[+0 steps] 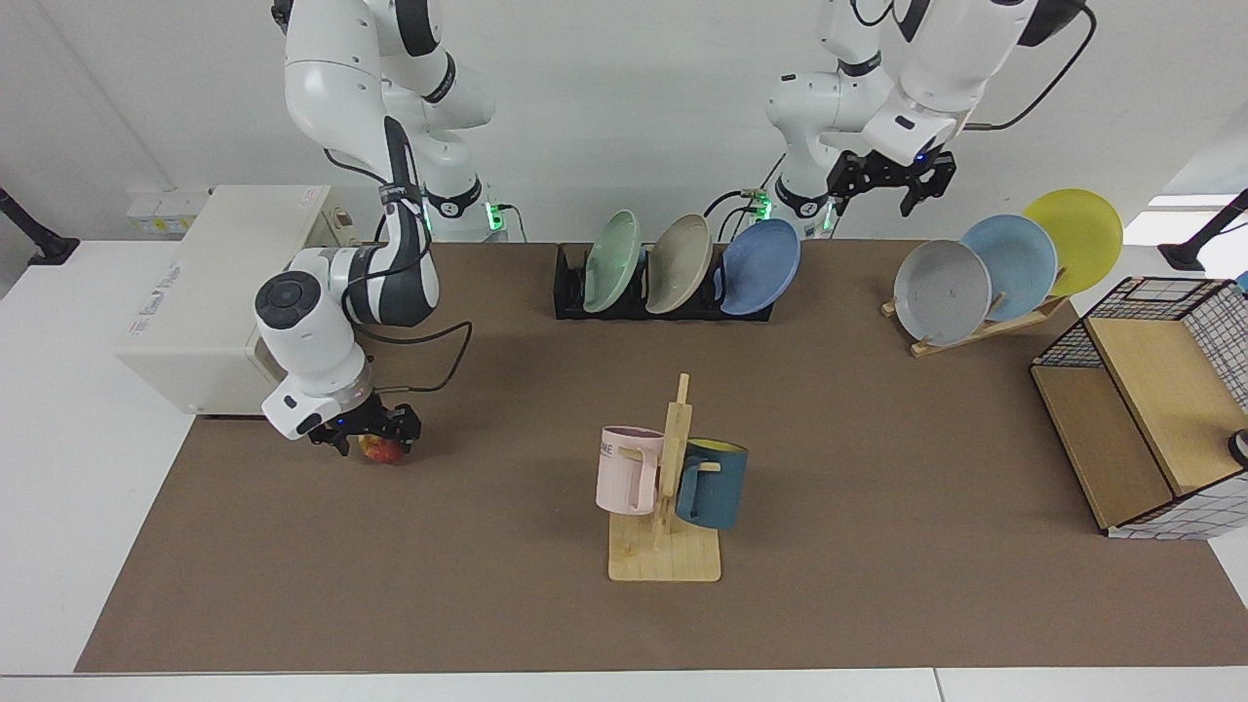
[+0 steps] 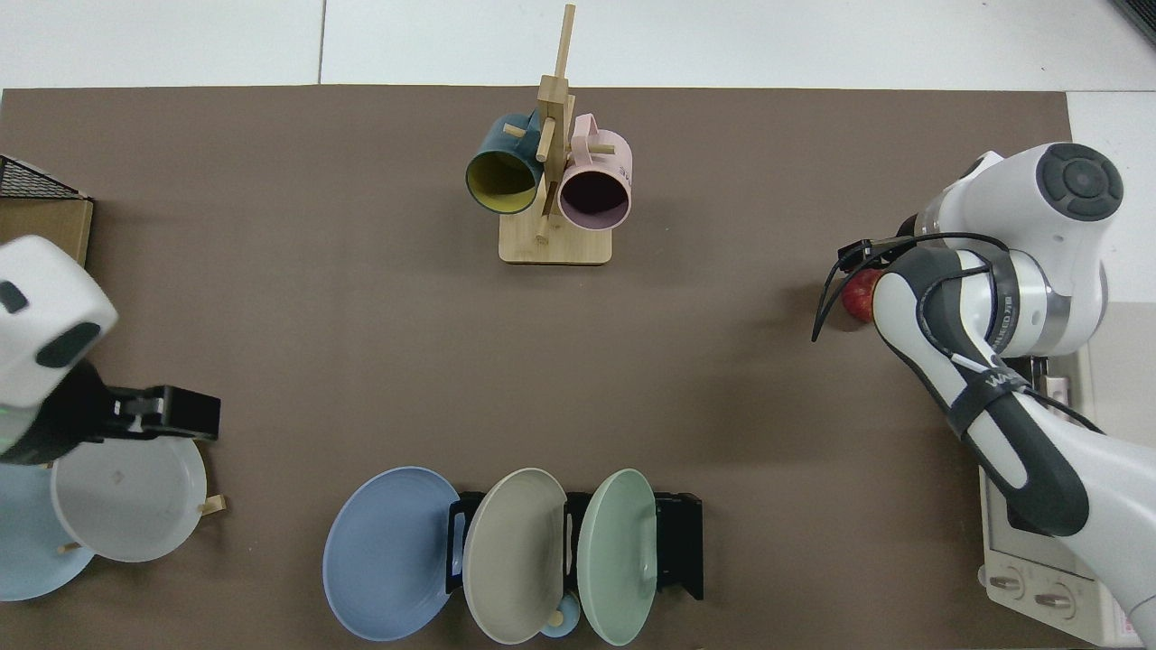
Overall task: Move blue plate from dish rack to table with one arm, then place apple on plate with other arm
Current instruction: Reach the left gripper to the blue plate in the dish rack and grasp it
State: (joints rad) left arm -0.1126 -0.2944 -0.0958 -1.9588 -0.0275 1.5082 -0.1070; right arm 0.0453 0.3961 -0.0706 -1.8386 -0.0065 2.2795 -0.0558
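Right gripper (image 1: 364,440): low at the table, fingers down on either side of the apple (image 1: 383,449); whether they press it cannot be told; the apple sits on the mat, partly hidden.
Right arm: bent down from its base at the far edge, elbow high, wrist tilted down and toward the table's middle; in the top view its forearm covers part of the apple (image 2: 859,293).
Left gripper (image 1: 889,181): in the air, fingers apart and pointing down, nothing between them; between the rack and the wooden stand, above and beside the blue plate (image 1: 760,266).
Left arm: raised, reaching out from its base behind the rack; in the top view its gripper (image 2: 172,417) hangs over the grey plate (image 2: 126,496).
Blue plate: in the black rack (image 1: 570,288), leaning at the end nearest the left arm, untouched.
Rack plates: three, namely green (image 1: 611,261), beige (image 1: 679,263) and blue.
Wooden stand (image 1: 975,330) plates: three, namely grey, sky-blue (image 1: 1014,263) and yellow (image 1: 1077,234).
Mugs: two on a wooden tree (image 1: 671,507), pink (image 1: 629,468) and dark teal (image 1: 712,483).
Table (image 1: 877,585): brown mat; a white box (image 1: 195,292) stands behind the right gripper, a wire-and-wood shelf (image 1: 1150,409) at the other end.
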